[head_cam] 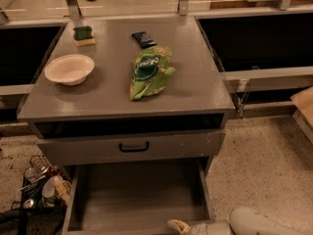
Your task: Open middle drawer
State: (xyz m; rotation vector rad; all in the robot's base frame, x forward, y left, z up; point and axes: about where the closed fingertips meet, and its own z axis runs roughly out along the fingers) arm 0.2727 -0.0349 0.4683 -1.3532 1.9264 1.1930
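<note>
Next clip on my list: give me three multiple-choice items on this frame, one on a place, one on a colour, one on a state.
1. Where is the end effector?
A. Top left of the view
B. Bottom edge of the view, at the middle drawer's front
C. Right edge of the view, over the floor

2. What colour is the bag lying on the cabinet top?
A. Green
B. Red
C. Blue

3. How does the middle drawer stand?
A. Shut
B. Pulled out, nothing inside
C. Pulled out, full of cutlery

Answers:
1 B: the end effector shows at the bottom edge, right at the drawer's front rim.
2 A: the crumpled bag is plainly green.
3 B: the drawer's bare grey floor is in full view.
</note>
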